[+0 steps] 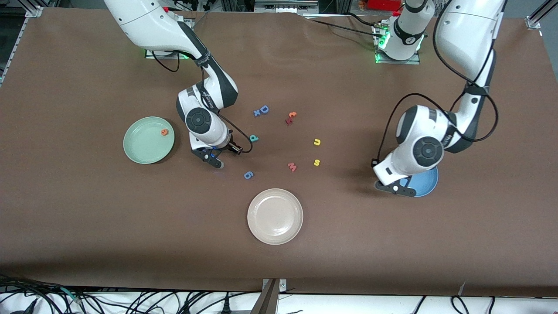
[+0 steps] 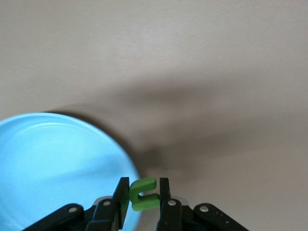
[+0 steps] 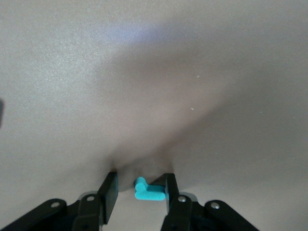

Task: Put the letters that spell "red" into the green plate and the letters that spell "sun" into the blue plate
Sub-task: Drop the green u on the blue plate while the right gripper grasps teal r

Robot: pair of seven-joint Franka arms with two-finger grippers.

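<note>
My left gripper (image 1: 396, 188) (image 2: 144, 182) is shut on the green "n" (image 2: 143, 201) and hangs over the rim of the blue plate (image 1: 423, 183) (image 2: 53, 163). My right gripper (image 1: 213, 159) (image 3: 140, 178) is down at the table beside the green plate (image 1: 133, 146), open. The thin teal "r" (image 3: 150, 194) lies between its fingers, touching one with a gap to the other. The orange "e" (image 1: 164, 132) lies in the green plate. The teal "d" (image 1: 253, 138) lies close to the right gripper. The yellow "u" (image 1: 317, 141) and "s" (image 1: 317, 162) lie mid-table.
A beige plate (image 1: 275, 216) sits nearest the front camera. A pink "w" (image 1: 292, 166) lies beside the "s". A blue "6" (image 1: 248, 175), a blue "D" with an "x" (image 1: 261, 110) and a red and orange pair (image 1: 290, 117) lie around the middle.
</note>
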